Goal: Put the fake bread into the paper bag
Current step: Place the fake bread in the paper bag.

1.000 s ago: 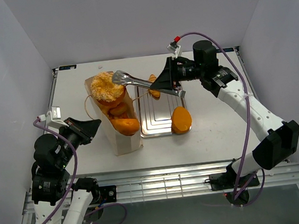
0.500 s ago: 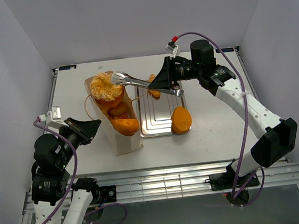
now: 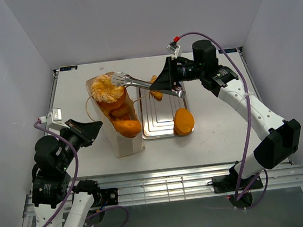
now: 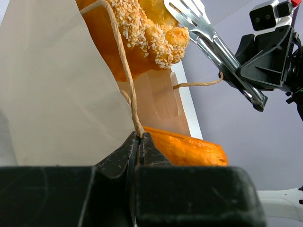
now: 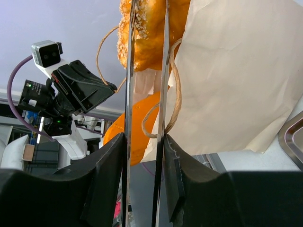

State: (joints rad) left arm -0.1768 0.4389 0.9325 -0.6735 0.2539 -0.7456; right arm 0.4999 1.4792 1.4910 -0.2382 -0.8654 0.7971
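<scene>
The paper bag (image 3: pixel 123 141) is being steadied on the worktop (image 3: pixel 218 128), with its cord handle (image 4: pixel 124 71) being pinched by the closed left gripper (image 4: pixel 139 139). Metal tongs (image 3: pixel 148 84) are being gripped by the right gripper (image 5: pixel 143 142), their tips at the seeded bread (image 3: pixel 107 88) protruding from the bag's mouth. Two loaves are being left on the tray (image 3: pixel 158 124).

The setting is a robotics laboratory test cell. A white desk (image 3: pixel 218 133) is enclosed on three sides by plain pale panels (image 3: pixel 141 17). The left arm (image 3: pixel 52 175) and right arm (image 3: pixel 251 111) mount on an aluminium rail (image 3: pixel 165 188) at the near edge. Purple cables (image 3: pixel 250 130) run along both arms.
</scene>
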